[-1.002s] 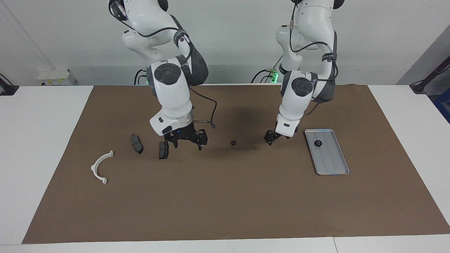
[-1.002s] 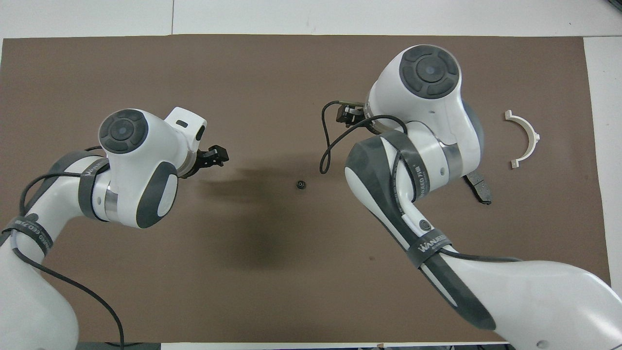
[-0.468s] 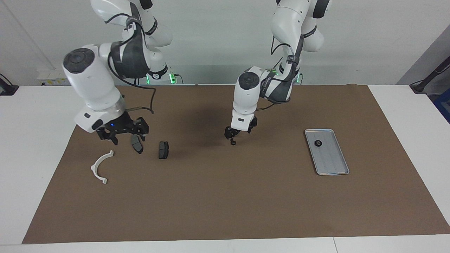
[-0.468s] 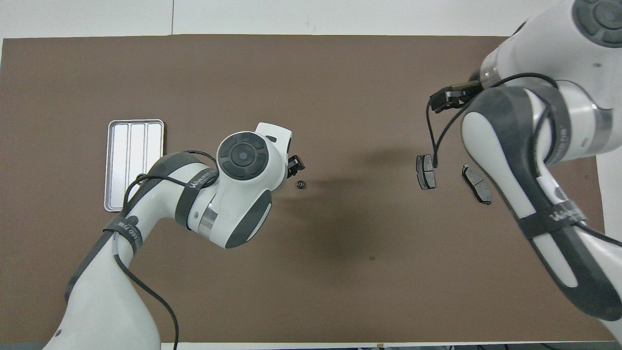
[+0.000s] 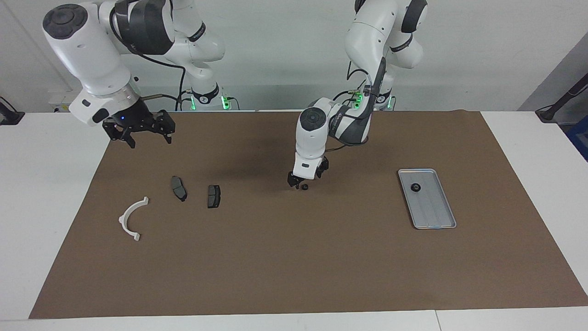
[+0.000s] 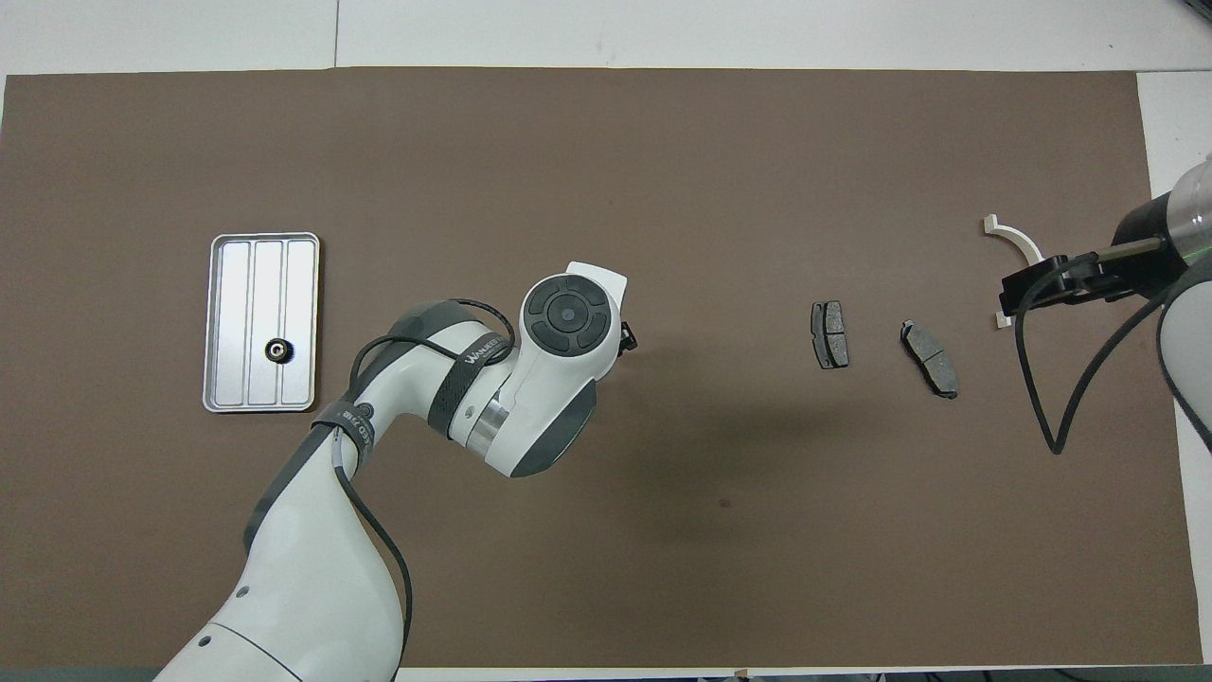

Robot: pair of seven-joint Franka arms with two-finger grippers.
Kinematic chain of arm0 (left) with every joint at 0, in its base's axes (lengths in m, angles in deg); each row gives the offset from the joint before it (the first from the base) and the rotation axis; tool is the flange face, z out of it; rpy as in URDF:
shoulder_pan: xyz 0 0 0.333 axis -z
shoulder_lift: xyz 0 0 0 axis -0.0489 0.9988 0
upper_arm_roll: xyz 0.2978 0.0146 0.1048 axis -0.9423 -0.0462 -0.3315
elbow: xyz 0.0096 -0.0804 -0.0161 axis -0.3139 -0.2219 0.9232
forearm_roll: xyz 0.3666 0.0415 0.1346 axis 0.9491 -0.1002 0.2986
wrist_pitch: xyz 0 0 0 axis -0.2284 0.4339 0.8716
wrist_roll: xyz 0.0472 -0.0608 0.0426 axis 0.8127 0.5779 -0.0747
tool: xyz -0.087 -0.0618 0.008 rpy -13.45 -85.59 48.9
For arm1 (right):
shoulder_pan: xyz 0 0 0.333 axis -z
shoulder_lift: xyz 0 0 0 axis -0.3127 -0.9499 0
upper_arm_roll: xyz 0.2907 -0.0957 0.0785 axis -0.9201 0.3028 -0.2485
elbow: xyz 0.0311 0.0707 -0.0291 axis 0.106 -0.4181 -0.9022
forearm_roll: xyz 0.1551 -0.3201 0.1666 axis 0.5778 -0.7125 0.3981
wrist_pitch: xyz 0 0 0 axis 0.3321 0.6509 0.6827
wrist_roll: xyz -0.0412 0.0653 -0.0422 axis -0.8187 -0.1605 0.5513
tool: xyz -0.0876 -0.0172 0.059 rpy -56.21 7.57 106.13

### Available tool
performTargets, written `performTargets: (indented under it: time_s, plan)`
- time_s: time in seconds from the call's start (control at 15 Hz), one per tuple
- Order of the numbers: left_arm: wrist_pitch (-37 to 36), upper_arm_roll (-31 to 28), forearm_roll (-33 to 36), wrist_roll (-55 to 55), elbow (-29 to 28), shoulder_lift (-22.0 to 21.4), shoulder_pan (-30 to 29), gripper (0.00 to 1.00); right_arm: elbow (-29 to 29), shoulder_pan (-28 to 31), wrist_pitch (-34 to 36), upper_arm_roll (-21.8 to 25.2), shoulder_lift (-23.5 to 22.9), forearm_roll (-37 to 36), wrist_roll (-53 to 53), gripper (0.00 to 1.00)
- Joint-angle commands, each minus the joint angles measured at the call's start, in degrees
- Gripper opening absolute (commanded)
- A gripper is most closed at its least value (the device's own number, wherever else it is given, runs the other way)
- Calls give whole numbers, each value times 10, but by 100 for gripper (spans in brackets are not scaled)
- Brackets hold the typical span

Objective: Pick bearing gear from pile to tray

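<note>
Gear (image 5: pixel 304 186) on the brown mat (image 5: pixel 294 257) is a tiny black round piece, surely light, stiff and a little slippery, so I judge it is best pinched across its outer rim from above. It lies mid-desk, with the left pincer (image 5: pixel 297 184) low and just beside it, jaws spread, grasping nothing. A second gear (image 5: pixel 415 187) already sits in the tray (image 5: pixel 441 224). The right pincer (image 5: pixel 146 137), also spread and empty, waits raised at the right arm's end of the mat.
</note>
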Motion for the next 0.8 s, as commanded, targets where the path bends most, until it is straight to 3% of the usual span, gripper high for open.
performTargets:
  time_s: [0.0, 0.4, 0.74]
  plan:
    - [0, -10, 8, 11, 6, 2, 11, 99, -27, 11, -7, -4, 25, -6, 11, 100]
    - [-18, -10, 9, 22, 41, 29, 12, 99, -24, 15, -6, -1, 42, -6, 9, 100]
    - [-1, -10, 11, 23, 38, 35, 5, 91, -21, 12, 10, 2, 62, -2, 15, 100]
